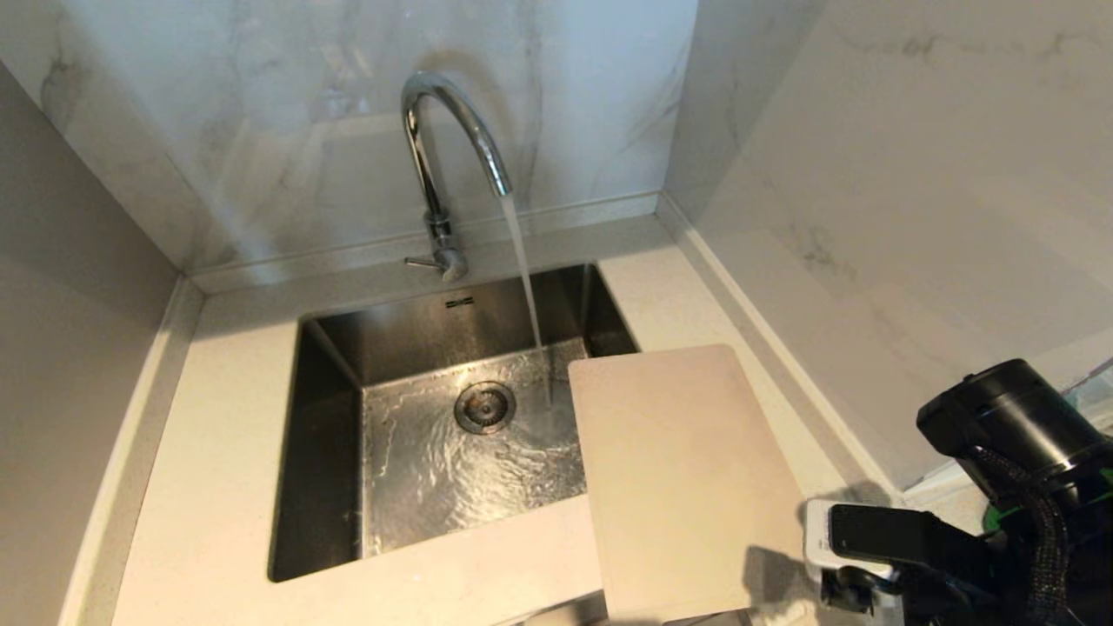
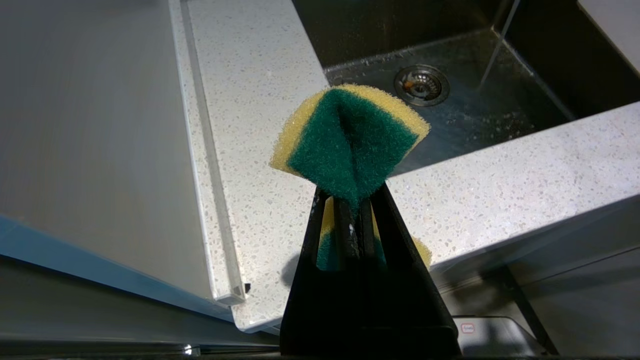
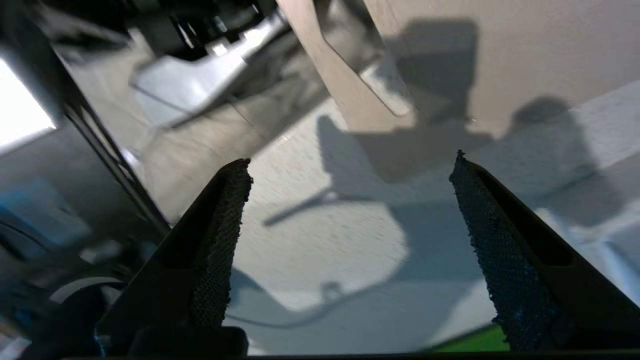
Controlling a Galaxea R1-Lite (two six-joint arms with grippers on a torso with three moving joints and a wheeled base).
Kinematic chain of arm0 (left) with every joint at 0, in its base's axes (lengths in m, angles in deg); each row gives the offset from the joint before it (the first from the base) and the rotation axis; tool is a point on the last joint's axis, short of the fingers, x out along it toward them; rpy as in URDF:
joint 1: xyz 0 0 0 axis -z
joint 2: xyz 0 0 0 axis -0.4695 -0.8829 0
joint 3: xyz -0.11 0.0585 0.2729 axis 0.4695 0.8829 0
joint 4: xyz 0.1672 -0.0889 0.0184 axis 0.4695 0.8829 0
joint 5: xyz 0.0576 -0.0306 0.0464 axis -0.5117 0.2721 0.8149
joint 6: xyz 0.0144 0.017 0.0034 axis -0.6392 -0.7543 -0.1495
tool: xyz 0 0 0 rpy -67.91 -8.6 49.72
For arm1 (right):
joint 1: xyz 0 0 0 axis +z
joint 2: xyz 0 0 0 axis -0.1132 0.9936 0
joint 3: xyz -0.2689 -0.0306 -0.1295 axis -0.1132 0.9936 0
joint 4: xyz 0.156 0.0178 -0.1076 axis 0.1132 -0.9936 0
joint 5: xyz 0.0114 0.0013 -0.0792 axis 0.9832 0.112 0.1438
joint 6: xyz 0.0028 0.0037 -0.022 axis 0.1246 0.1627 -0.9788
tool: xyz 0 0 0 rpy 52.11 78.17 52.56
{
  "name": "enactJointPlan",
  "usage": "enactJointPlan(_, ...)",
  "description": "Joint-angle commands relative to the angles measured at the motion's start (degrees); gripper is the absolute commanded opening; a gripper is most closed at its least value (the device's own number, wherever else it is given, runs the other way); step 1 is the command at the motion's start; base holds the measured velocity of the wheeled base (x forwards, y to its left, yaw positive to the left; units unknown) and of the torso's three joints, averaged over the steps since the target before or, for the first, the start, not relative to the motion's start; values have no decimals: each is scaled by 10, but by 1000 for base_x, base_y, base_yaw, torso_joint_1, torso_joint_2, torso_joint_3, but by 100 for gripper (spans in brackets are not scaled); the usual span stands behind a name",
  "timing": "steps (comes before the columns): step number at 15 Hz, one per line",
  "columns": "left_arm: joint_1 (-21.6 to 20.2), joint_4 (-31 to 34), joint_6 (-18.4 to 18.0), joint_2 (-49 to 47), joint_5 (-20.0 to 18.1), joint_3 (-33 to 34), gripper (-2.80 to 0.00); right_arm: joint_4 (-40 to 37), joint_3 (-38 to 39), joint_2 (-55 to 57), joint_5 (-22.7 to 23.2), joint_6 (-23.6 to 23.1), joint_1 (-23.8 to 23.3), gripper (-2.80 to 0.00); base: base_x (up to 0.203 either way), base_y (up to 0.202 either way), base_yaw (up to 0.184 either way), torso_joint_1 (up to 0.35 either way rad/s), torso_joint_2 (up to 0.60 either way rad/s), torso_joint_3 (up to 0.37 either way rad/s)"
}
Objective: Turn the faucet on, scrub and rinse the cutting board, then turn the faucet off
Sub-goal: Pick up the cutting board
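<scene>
One cutting board (image 1: 678, 478) overhangs the sink's (image 1: 330, 365) right rim, faucet (image 1: 443, 148) running.
At five o'clock your right gripper (image 3: 350, 190) gapes empty; left gripper (image 2: 350, 210) pinches a sponge (image 2: 350, 140).

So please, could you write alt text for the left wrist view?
The left pincer is shut on a folded green-and-yellow sponge, above a speckled countertop. Beyond it lies a steel sink with a round drain and a thin stream of water.
</scene>
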State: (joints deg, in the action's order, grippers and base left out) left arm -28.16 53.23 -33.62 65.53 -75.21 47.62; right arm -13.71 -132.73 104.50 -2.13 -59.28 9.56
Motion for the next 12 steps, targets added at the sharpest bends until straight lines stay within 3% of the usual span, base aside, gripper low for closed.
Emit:
enactJointPlan(1,0,0,0,-1,0,0,-280,-3,6,15,-27,-80,5,0,0,0,0,0,0,0)
enactJointPlan(3,0,-1,0,-1,0,0,-280,-2,13,36,-56,-122,8,0,0,0,0,0,0,0)
enactJointPlan(7,0,0,0,-1,0,0,-280,9,7,58,-49,-125,36,0,0,0,0,0,0,0)
enactJointPlan(10,0,0,0,-1,0,0,-280,93,41,79,-33,-131,40,0,0,0,0,0,0,0)
enactJointPlan(12,0,-1,0,-1,0,0,-280,122,60,90,-33,-168,41,0,0,0,0,0,0,0)
